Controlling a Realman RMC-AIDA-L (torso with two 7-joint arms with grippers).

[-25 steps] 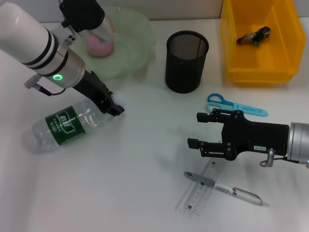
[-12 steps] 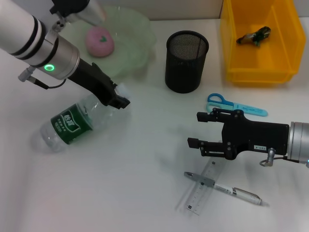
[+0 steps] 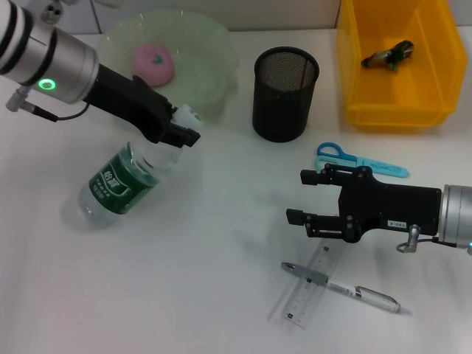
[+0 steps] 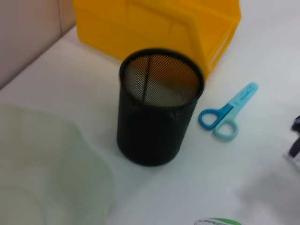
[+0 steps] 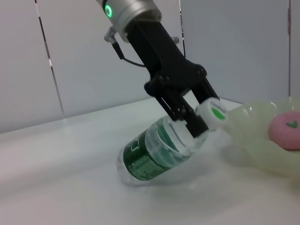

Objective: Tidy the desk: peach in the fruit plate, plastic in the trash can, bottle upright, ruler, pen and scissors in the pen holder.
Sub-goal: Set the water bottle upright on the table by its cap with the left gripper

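Two fingers of the left gripper (image 3: 177, 133) pinch the bottle (image 3: 122, 184) at its neck, just under the white cap, and the bottle hangs tilted from them, base low on the worktop (image 3: 206, 243), cap raised toward the fruit plate (image 3: 214, 44). That thin neck hold is the weak spot: the smooth plastic could twist or slide between the fingers as the body swings up, and the bottle would drop and roll. Just beyond the fingers sits the plate's rim, with the peach (image 3: 153, 63) already inside; a wide swing of the cap could knock the rim. If the base skids instead of pivoting, the bottle may end up leaning rather than standing, and topple on release.

Well apart from that grasp, the right gripper (image 3: 313, 198) hovers with its fingers spread and empty, the scissors (image 3: 354, 160) just behind them, the ruler (image 3: 306, 287) and pen (image 3: 346, 289) crossed below. Farther off stand the pen holder (image 3: 285, 94) and the yellow trash can (image 3: 398, 110).
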